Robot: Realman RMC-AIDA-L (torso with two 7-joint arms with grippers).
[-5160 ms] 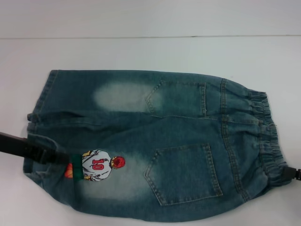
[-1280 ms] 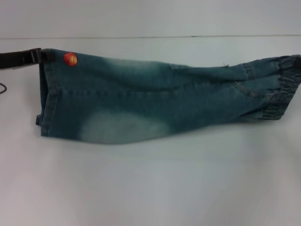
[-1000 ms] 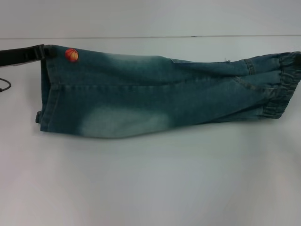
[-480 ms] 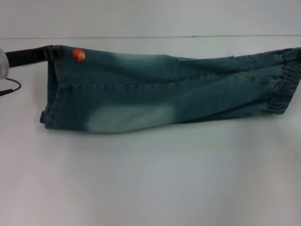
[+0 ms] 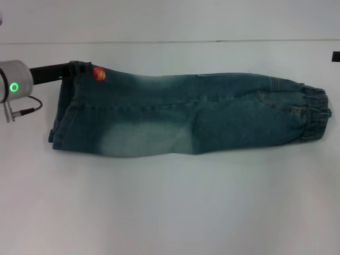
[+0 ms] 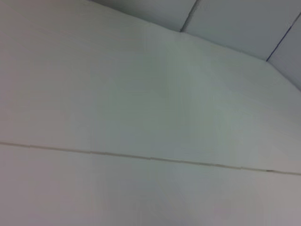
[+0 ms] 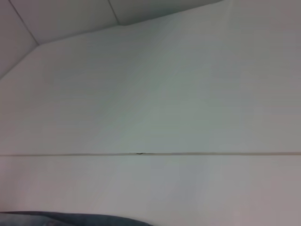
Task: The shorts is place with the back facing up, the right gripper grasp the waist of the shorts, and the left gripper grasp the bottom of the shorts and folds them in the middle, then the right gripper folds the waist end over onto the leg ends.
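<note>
At your far left: the left gripper (image 5: 71,67) is reaching in from the silver wrist (image 5: 13,87) with its green light glowing.
Left gripper state: you are seeing its black fingers just opening at the far corner of the bottom of the shorts (image 5: 65,106), right beside the orange basketball patch (image 5: 99,73).
Right gripper: only a small black piece (image 5: 336,56) is showing at the head view's right edge, clear of the cloth; you cannot tell whether those fingers are apart or together.
Shorts: the shorts (image 5: 186,117) are lying folded lengthwise into one long band across the white table (image 5: 170,212), running from your left to your right.
Leg ends: the stitched hems are sitting at the left end, stacked, with the far corner being let go.
Waist: the waist of the shorts (image 5: 316,114) is resting gathered and ruffled at the right end, flat on the table and apart from the black piece.
Fade mark: a pale washed patch (image 5: 143,139) is showing on the near half.
Right wrist view: a sliver of denim (image 7: 70,219) is peeking in at one edge.
Left wrist view: you are getting only bare white surface.
</note>
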